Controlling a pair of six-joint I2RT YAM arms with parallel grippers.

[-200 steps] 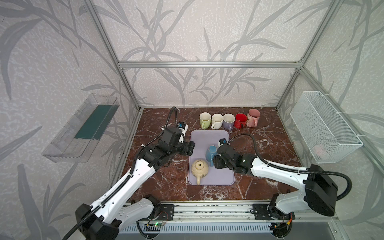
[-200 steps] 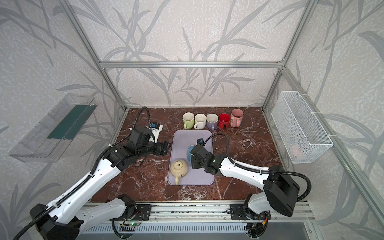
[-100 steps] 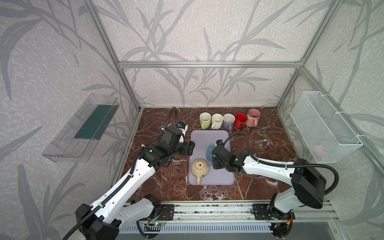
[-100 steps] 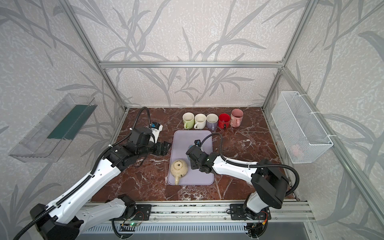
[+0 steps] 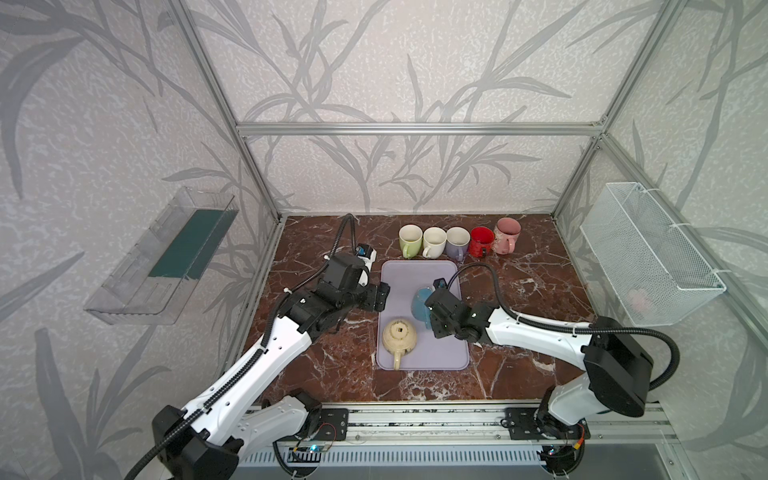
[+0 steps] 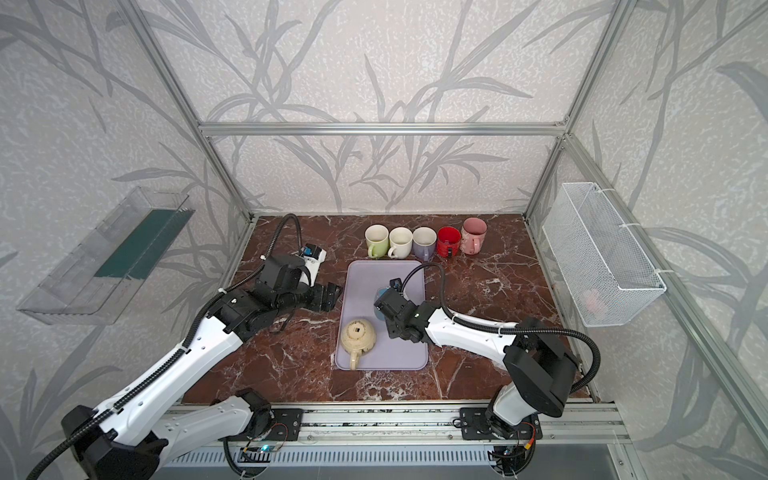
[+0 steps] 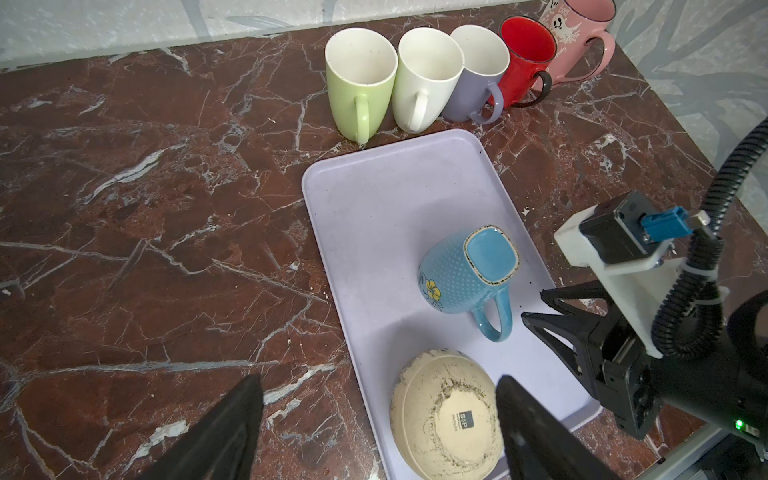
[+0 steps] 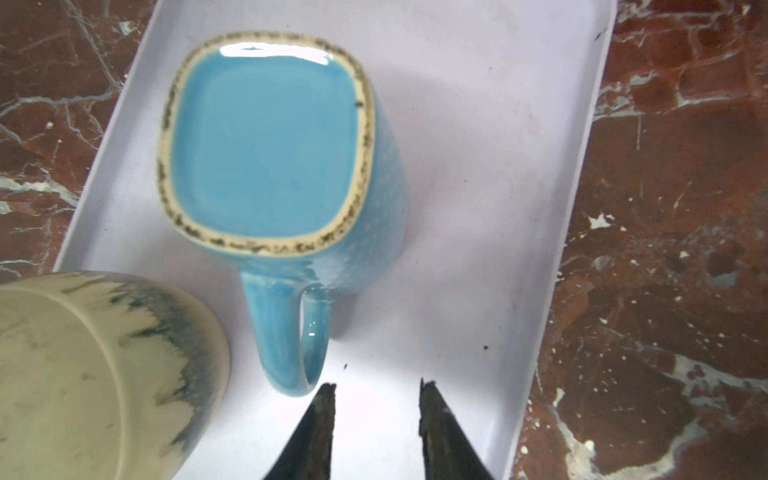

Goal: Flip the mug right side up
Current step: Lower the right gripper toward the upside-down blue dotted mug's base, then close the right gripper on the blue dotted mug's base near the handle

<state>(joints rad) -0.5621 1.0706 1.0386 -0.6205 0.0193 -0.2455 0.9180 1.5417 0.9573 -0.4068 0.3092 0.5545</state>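
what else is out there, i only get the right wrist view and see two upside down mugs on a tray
Observer: A row of five upright mugs stands on the table just behind the tray.
Operator: and the other arm
Observer: The left hand is at the tray's left edge, open and holding nothing.
Operator: where's the handle on the mug my view cuts off
Observer: The cream mug has its handle pointing toward the tray's front edge.
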